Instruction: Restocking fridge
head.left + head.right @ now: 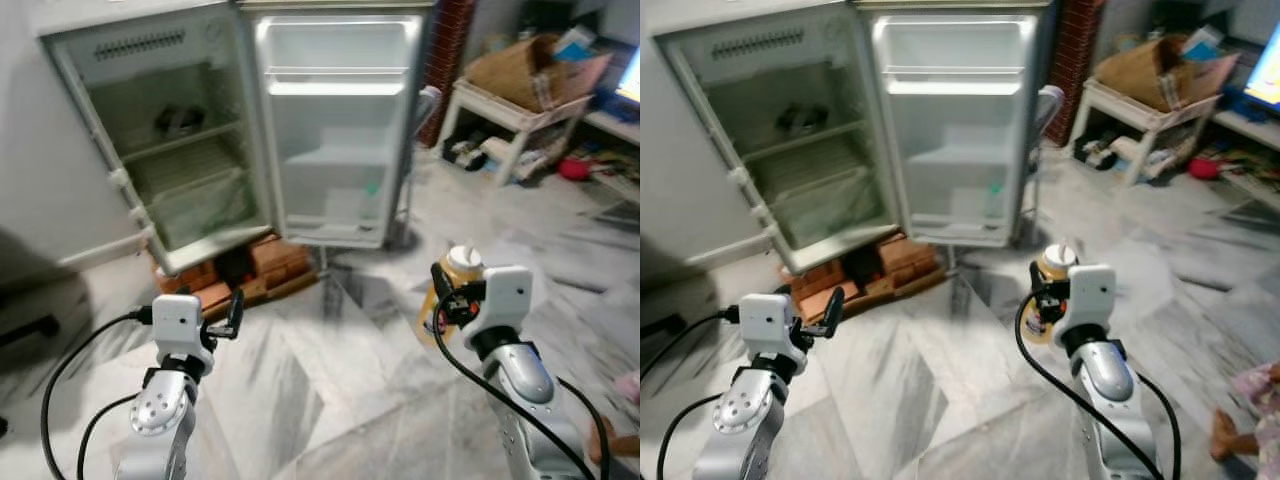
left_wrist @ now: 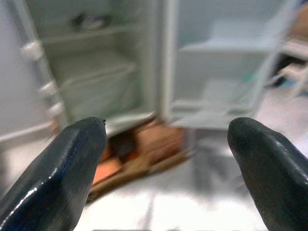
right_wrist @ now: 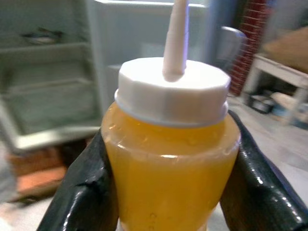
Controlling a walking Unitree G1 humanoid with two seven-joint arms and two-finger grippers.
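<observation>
Right gripper [image 1: 445,300], lower right of the frame: two black fingers [image 3: 86,192] pinching a squeeze bottle [image 3: 171,159] of orange-yellow liquid (white cap, thin white nozzle), held upright above the grey marbled floor [image 1: 330,400]. Left gripper [image 2: 166,159], lower left: fingers spread with nothing between them, raised above the same floor and pointing toward the fridge [image 1: 180,150]. Fridge, upper left to centre: door [image 1: 335,130] swung wide with pale shelves, a dark item [image 1: 180,120] on an upper shelf (too blurred to identify), cabinet standing on reddish bricks [image 1: 270,262]; white low table [image 1: 510,115] with a basket [image 1: 520,70] at upper right.
</observation>
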